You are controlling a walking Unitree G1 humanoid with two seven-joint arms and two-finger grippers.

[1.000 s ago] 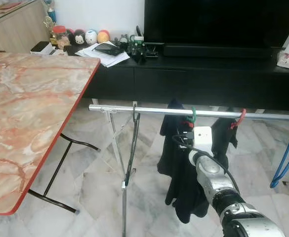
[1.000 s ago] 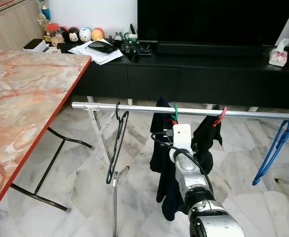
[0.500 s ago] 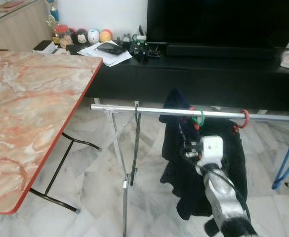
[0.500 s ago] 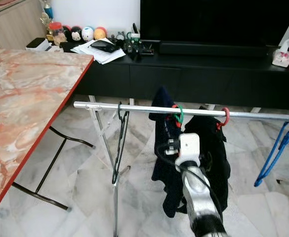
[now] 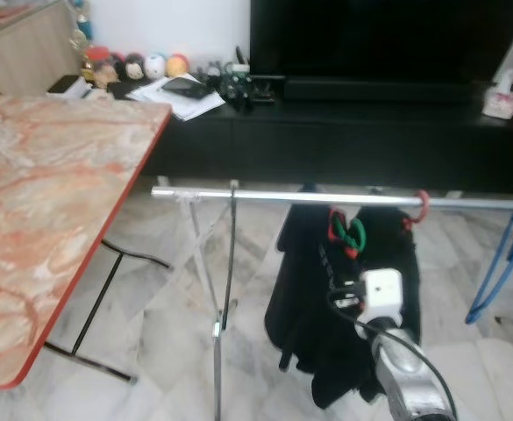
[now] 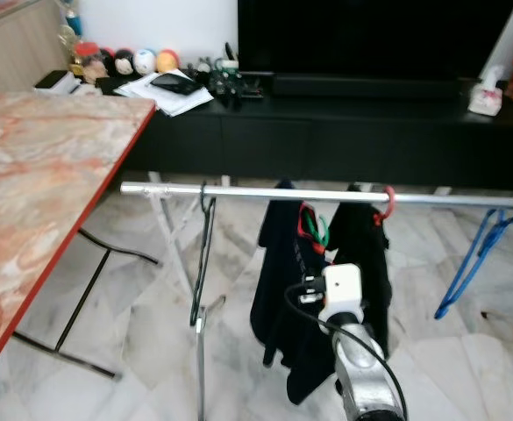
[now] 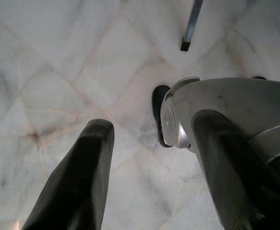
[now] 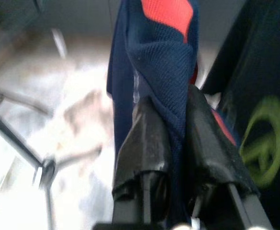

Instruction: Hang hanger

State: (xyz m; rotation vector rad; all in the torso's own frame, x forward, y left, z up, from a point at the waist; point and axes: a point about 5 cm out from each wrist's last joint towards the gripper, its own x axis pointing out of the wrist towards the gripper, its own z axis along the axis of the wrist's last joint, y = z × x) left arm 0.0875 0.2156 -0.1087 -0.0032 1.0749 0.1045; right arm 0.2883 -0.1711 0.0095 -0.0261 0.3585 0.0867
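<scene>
A silver clothes rail (image 5: 265, 195) crosses the room. A green hanger hook (image 5: 351, 233) with a red piece beside it sits just below the rail, carrying a dark navy garment (image 5: 304, 307). My right gripper (image 8: 173, 103) reaches up into that garment and is shut on a fold of navy fabric with a red patch (image 8: 166, 12). A second dark garment hangs from a red hanger hook (image 5: 422, 209) on the rail. My left gripper (image 7: 154, 122) hangs open over the marble floor beside my silver leg.
A black hanger (image 5: 231, 254) hangs at the rail's left end, a blue hanger (image 5: 502, 272) at its right. The marble-topped folding table (image 5: 46, 202) stands on the left. The black TV console (image 5: 370, 123) with small items runs along the back.
The green hook, level with the rail before, now sits below it. My right arm has dropped lower with the garment. The camera has shifted a little.
</scene>
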